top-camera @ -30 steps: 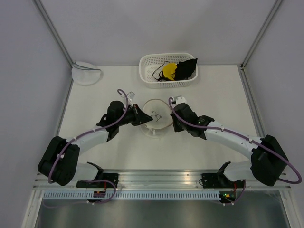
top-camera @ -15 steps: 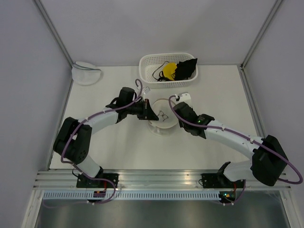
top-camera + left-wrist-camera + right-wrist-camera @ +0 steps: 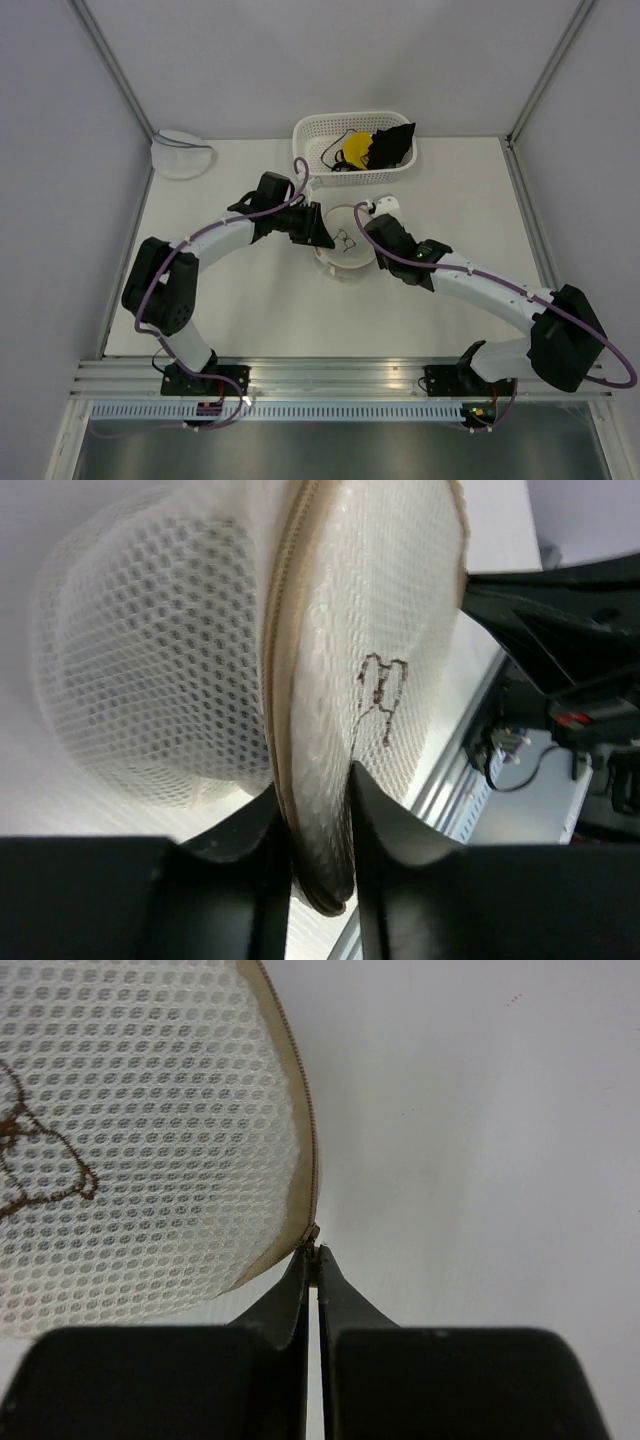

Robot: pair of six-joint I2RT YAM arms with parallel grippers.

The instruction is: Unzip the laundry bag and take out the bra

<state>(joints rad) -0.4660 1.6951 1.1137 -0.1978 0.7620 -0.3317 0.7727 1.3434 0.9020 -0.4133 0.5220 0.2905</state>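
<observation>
The laundry bag (image 3: 345,252), a round white mesh pouch with a tan rim, lies mid-table between both arms. In the left wrist view its dome (image 3: 150,660) stands on edge, and the tan-rimmed flap sits between the fingers of my left gripper (image 3: 320,830), which touch it on both sides. My left gripper (image 3: 318,240) is at the bag's upper left. My right gripper (image 3: 316,1255) is shut on the small zipper pull (image 3: 314,1237) at the bag's right rim (image 3: 371,240). A black bra (image 3: 392,145) with thin straps lies in the basket. What the bag holds is hidden.
A white basket (image 3: 355,177) stands at the back centre, with a yellow round item (image 3: 356,150) beside the black fabric. A second white dome pouch with a grey-blue rim (image 3: 180,152) lies at the back left corner. Frame posts and walls close the sides.
The left gripper has turned but barely moved from its place at the bag, and its jaws now stand a little wider. The bag has shifted slightly right. The right gripper stays shut.
</observation>
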